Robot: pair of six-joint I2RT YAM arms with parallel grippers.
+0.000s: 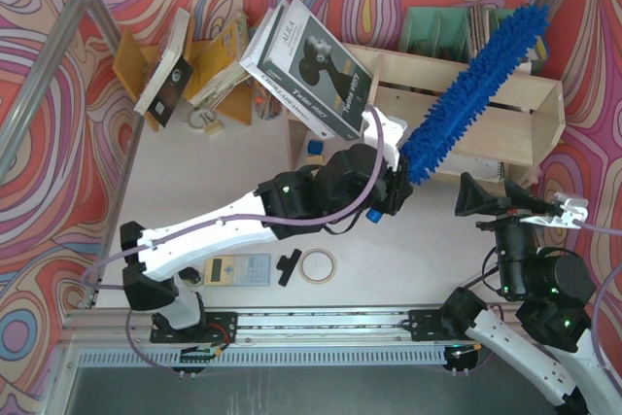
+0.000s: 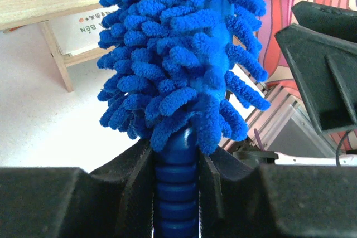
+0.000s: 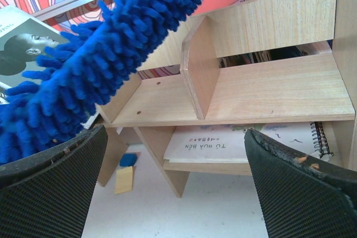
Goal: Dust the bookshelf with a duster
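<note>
1. Blue fluff: the duster (image 1: 476, 94) slants up and to the right from the left gripper (image 1: 400, 187). In the top view it crosses over the bookshelf (image 1: 530, 94), and its tip passes the shelf's far edge.
2. At the left wrist we see the fingers (image 2: 136, 193) pressed together on the ribbed dark blue handle (image 2: 175, 193), with fluff starting just above the jaws.
3. The right gripper (image 3: 173, 188) has its jaws spread wide with nothing between them. It hovers in front of the bookshelf, near the duster's lower end.
4. The bookshelf is pale plywood and stands at the table's far right. It has an upright divider, and a spiral notebook (image 3: 245, 143) lies on the lower tier.
5. We cannot tell whether the bristles touch the wood.
6. A tape roll (image 1: 317, 265) lies on the table beside the left arm.
</note>
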